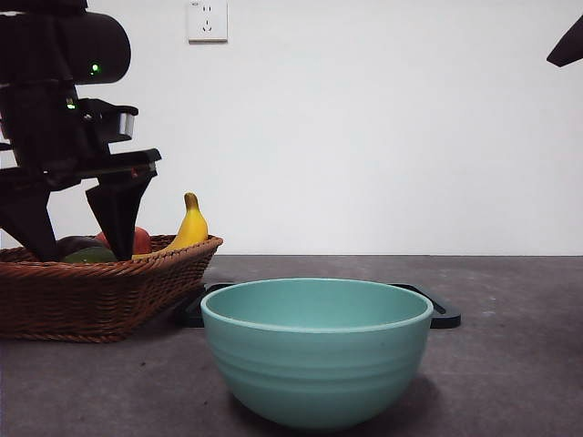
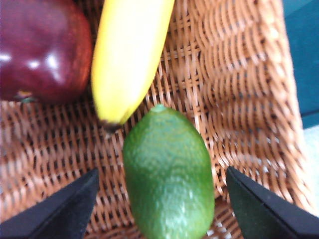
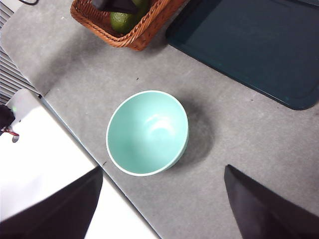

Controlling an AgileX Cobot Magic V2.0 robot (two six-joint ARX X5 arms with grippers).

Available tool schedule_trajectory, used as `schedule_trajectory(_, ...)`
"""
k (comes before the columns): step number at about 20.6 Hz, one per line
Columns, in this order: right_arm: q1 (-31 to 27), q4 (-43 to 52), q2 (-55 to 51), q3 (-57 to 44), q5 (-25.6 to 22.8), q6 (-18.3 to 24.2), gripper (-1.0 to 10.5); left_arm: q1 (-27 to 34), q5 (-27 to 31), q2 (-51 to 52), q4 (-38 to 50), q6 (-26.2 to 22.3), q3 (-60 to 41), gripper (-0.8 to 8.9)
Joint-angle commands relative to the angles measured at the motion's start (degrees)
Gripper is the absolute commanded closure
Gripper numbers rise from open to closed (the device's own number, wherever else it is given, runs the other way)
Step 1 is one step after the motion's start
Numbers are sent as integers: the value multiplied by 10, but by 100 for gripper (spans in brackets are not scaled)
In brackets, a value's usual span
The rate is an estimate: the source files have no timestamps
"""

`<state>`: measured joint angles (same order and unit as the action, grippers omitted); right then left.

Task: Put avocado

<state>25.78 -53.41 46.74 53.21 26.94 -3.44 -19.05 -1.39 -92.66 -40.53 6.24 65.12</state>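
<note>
Left gripper (image 2: 159,209), jaws spread wide, straddles the avocado (image 2: 168,174) at lower centre; it should descend squarely, closing clear of the banana (image 2: 128,55).

avocado (image 2: 168,179): green, finely speckled | banana (image 2: 128,55): yellow | apple (image 2: 42,50): dark red | basket (image 2: 239,99): brown woven wicker | bowl (image 1: 316,350): pale teal | tray (image 3: 249,45): dark teal | table (image 3: 239,134): grey

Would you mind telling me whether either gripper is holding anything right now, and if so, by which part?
Nothing is held. The left gripper is open, its jaws either side of the avocado in the basket, not touching it. The right gripper is open, raised well to the right of the bowl.
</note>
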Motion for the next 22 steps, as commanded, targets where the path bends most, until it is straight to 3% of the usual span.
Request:
schedule_trajectory(1, 3, 2, 4, 11, 0, -6, 556, -4, 3, -23, 8, -9, 13, 409)
schedule_trajectory(6, 3, 2, 4, 11, 0, -6, 556, -5, 3, -53, 13, -8, 13, 423)
schedule_trajectory(11, 3, 2, 4, 11, 0, -6, 556, -5, 3, -55, 8, -6, 13, 572)
schedule_trajectory(14, 3, 2, 4, 11, 0, -6, 556, -5, 3, -46, -6, -6, 13, 574)
schedule_trajectory(19, 3, 2, 4, 11, 0, -6, 556, -14, -2, 27, -31, 5, 14, 573)
schedule_trajectory(22, 3, 2, 4, 11, 0, -6, 556, -38, -51, 89, -49, 10, 14, 573)
